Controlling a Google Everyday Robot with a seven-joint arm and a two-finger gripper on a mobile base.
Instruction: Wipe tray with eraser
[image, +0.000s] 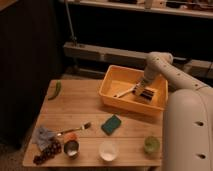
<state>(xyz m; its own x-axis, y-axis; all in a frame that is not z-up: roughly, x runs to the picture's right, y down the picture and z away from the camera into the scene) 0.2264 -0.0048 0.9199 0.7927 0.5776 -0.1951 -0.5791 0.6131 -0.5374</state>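
Note:
The yellow-orange tray (111, 98) stands on the far right part of the wooden table (85, 107). My gripper (144, 88) reaches down into the tray's right half from the white arm (159, 64). It is shut on the dark eraser (145, 95), which presses on the tray floor near the right wall. A thin pale stick (125, 92) lies on the tray floor just left of the eraser.
A green sponge pad (111, 124) lies in front of the tray. Along the table front are a fork (75, 129), a grey cloth (44, 135), grapes (45, 151), a metal cup (71, 148), a white bowl (108, 150) and a green cup (151, 145). A green vegetable (57, 90) lies far left. My white body (190, 130) fills the right.

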